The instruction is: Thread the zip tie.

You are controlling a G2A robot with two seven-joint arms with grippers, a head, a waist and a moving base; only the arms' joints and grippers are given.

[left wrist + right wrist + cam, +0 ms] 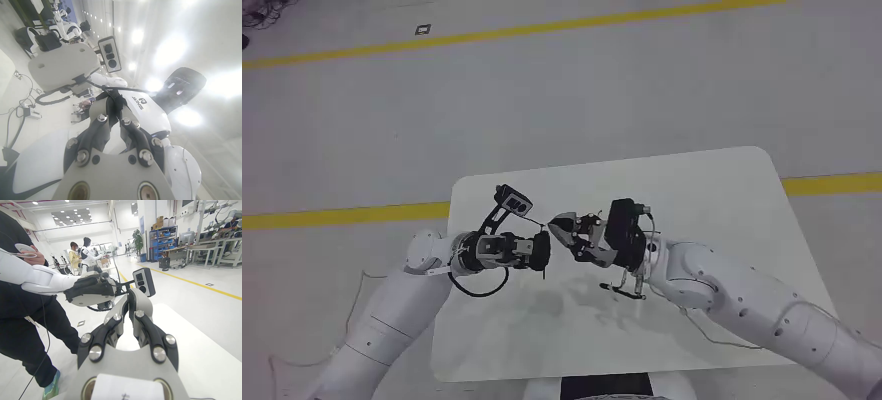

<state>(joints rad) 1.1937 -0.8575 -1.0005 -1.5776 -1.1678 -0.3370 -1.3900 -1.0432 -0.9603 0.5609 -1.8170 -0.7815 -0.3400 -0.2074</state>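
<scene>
Zip tie [130, 88] held in air above table [722, 190], frame centre in top view, spanning between both grippers. Left gripper [114, 98] pinching strap, likely to steady it. Right gripper [129, 298] fingers pressed together on thin end, probably to guide it into head.

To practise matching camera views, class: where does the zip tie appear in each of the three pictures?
Top view: zip tie, a thin line where left gripper and right gripper meet over the table.
Left wrist view: black strap pinched in the left gripper's tips.
Right wrist view: thin line just past the right gripper's shut tips.
Shared landmark: the left gripper.
</scene>
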